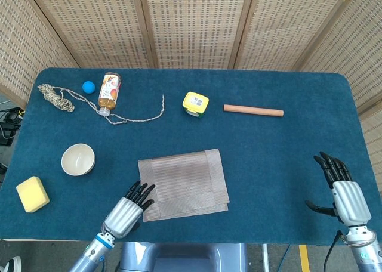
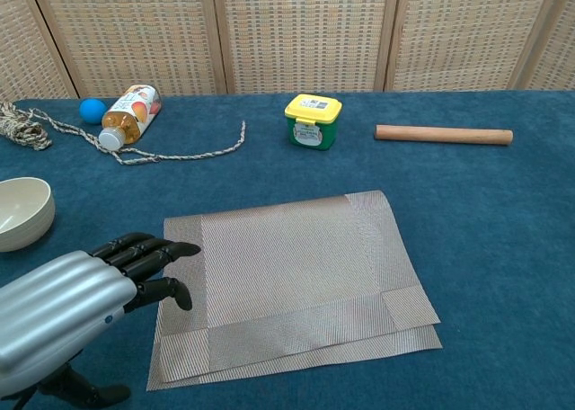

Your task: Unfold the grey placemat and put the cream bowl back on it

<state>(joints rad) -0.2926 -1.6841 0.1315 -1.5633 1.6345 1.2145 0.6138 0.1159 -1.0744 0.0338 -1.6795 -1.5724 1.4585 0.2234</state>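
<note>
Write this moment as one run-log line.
left hand: open, at folded grey woven placemat corner | right hand: open, idle | cream bowl: on table, off mat

left hand: silver-grey ribbed metal back, glossy black fingers, black thumb
left wrist: grey cuff with a thin blue ring, grey forearm tube
right hand: same build, silver back, black fingers
right wrist: grey cuff, small teal mark
</note>
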